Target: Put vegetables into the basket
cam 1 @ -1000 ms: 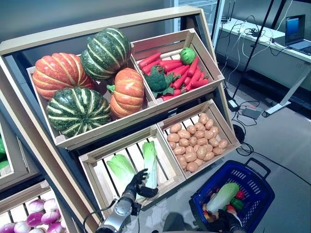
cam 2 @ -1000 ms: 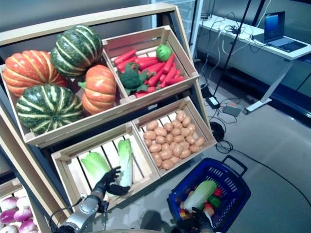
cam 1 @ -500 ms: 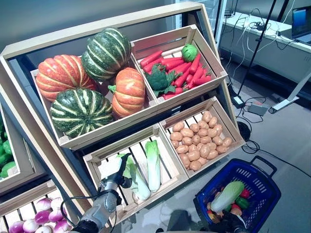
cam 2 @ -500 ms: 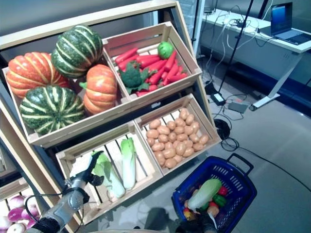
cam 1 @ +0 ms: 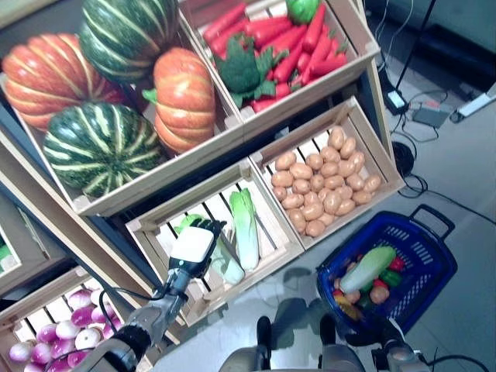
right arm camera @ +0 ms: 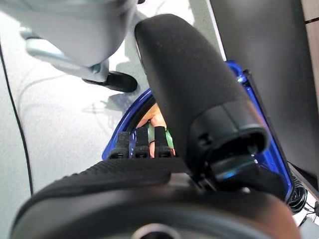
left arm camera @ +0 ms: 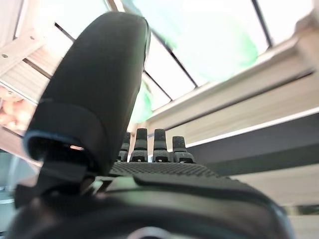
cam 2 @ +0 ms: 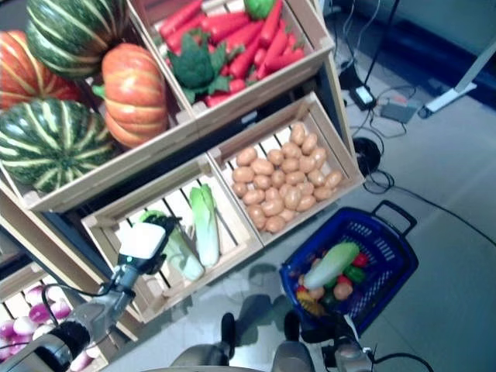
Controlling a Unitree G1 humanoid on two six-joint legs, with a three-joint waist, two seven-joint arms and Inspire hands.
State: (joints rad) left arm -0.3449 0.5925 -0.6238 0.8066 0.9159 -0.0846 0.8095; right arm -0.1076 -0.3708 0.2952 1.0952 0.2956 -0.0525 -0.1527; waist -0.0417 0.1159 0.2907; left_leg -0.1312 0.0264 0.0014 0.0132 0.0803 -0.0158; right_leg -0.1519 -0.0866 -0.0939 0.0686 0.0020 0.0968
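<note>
Right hand: appearing in the head views and its own wrist view, sitting at the near rim of the basket; the fingers are spread open at the blue rim, not closing on it.
Basket: standing on the floor to the robot's right, below the potato crate; already holding a pale green cabbage and several small red, green and orange vegetables.
Left hand: hovering over the lower-left crate, palm down, white back facing the head camera. In the wrist view the fingers are lying straight in a row, spread apart from the thumb and holding nothing.
Target vegetables: two long leafy cabbages are lying in that crate. The nearer one is sitting just beside and partly under the hand; the other is lying next to it, toward the potatoes.
Step in hand: judged as reaching for the nearer cabbage, grasp not yet made.
Technique: lowering the palm until the fingers are straddling the thick white stalk, then closing around it crosswise; the leafy end is likely yielding too much for a firm hold.
Caution: keeping the fingertips clear of the crate slats and the front board while lifting.
Upper crates: pumpkins and carrots are lying well away from the hand and are not concerned.
</note>
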